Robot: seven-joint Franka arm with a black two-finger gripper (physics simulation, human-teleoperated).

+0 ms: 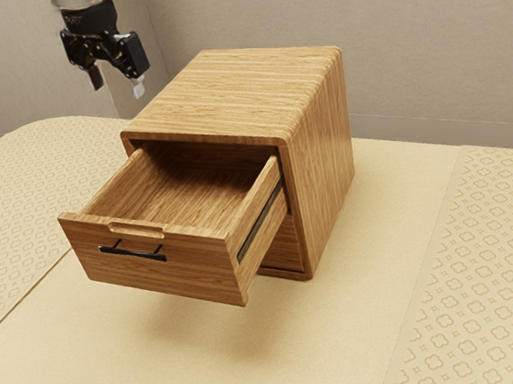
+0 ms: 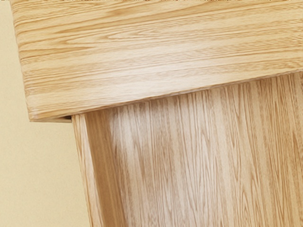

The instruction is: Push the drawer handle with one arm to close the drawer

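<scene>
— State of gripper (image 1: 117, 85)?

— Found open, fingers apart, nothing between. Hanging above the cabinet (image 1: 236, 92), towards the exterior view's left, free of contact. Per the wrist view, facing down on the cabinet's front top edge and the drawer (image 1: 156, 282) interior.

— Location of handle (image 1: 134, 253)?

— On the drawer's front face, below the notch (image 1: 137, 231), well apart from the gripper. As for the drawer, well out of the cabinet, over the bench (image 1: 346, 330). As for the cabinet, near the bench's wall-side edge.

— Step in hand?

— Judged to be the approach, ahead of any push.

— Recommended method?

— Swing out past the drawer's front before descending, to avoid catching the side walls. Close the fingers into one blunt end. Descend to handle height on the outer side, then meet the handle at its middle. Push level and square towards the cabinet, slowly, in line with the runner (image 1: 261, 219).

— Risks?

— With an off-centre push, possible skew and binding. With downward pressure, probable slipping off the handle. With excess force, possible shifting of the cabinet towards the wall-side edge. Pass only with the front flush.
</scene>
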